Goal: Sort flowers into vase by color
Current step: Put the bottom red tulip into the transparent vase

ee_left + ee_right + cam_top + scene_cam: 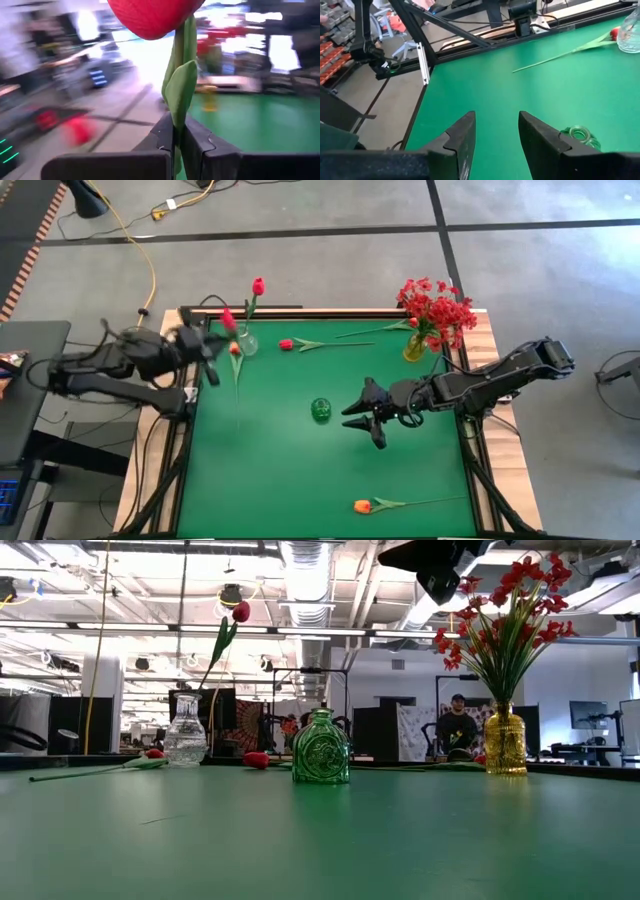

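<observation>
I'm seeing my left gripper [176, 142] pinching the green stem of a red-pink artificial tulip [152, 17], whose bloom is running past the frame edge just beyond the fingers; everything behind it is smearing. My right gripper [495, 137] is hovering with jaws apart and empty, the small green glass vase [580, 136] lying just beside one fingertip, half cut off. Farther out, another long-stemmed tulip [570, 50] is lying flat, and the clear glass vase [631, 35] beyond is clipped. No readable writing anywhere.
</observation>
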Motion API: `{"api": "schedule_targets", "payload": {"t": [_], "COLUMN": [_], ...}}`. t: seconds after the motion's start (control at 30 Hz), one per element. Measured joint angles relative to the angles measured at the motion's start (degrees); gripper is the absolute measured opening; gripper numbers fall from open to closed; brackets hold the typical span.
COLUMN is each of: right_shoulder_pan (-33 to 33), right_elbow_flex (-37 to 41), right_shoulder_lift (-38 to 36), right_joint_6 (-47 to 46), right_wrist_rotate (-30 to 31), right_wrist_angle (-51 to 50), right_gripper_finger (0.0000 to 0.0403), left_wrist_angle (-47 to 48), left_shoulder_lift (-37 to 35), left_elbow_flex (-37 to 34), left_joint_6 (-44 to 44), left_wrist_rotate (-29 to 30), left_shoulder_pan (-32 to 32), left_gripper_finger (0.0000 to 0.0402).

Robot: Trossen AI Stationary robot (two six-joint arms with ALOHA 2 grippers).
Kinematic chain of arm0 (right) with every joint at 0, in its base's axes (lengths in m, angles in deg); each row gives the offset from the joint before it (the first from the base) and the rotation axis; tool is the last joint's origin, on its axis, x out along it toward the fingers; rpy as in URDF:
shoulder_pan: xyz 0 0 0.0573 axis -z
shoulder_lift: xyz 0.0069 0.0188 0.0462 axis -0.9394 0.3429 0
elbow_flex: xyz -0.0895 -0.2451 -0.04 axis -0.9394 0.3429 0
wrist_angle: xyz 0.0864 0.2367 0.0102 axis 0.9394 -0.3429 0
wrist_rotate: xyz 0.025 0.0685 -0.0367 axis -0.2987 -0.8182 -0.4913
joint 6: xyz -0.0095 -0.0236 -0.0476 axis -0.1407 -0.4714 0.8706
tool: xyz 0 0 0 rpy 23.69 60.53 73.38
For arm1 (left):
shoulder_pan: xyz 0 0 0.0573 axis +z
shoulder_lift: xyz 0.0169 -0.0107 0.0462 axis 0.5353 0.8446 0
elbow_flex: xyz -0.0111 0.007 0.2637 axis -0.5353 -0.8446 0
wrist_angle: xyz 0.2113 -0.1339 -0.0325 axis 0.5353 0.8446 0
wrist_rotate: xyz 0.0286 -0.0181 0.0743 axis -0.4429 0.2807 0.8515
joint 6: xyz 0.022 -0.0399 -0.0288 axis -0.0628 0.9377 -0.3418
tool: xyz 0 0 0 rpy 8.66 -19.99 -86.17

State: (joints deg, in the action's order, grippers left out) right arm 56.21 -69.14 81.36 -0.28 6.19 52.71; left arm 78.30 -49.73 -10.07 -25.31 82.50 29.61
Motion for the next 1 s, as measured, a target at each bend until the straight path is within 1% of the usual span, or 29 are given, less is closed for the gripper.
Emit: {"api": "schedule_targets", "payload": {"t": [0.13,0.27,0.33,0.47,0.7,0.9,1.0], "right_shoulder_pan": [0.0,0.0,0.0,0.0,0.0,0.4,0.4], "right_elbow_flex": [0.0,0.0,0.0,0.0,0.0,0.0,0.0], "right_shoulder_lift": [0.0,0.0,0.0,0.0,0.0,0.0,0.0], "right_joint_6": [-0.1,-0.1,-0.1,-0.2,-1.5,-1.5,-1.5], "right_wrist_rotate": [0.5,1.9,1.9,1.9,1.9,2.0,2.1], "right_wrist_angle": [0.1,0.7,1.6,2.4,2.3,2.3,2.3], "right_gripper_finger": [0.0175,0.0175,0.0175,0.0175,0.0175,0.0175,0.0175], "left_wrist_angle": [-4.7,-12.2,-13.9,-14.6,-15.5,-15.3,-14.5], "left_shoulder_lift": [-4.2,-5.5,-5.6,-5.3,-3.8,-1.2,0.1], "left_elbow_flex": [-3.9,-7.8,-9.1,-10.1,-10.2,-10.2,-10.2], "left_joint_6": [1.3,-3.0,-3.5,-3.3,-0.8,2.3,4.5], "left_wrist_rotate": [3.5,3.1,2.7,-1.4,-10.3,-14.9,-16.3], "left_shoulder_pan": [7.3,13.7,16.6,22.1,30.9,36.2,38.0], "left_gripper_finger": [0.0,0.0,0.0,0.0,0.0,0.0,0.0]}}
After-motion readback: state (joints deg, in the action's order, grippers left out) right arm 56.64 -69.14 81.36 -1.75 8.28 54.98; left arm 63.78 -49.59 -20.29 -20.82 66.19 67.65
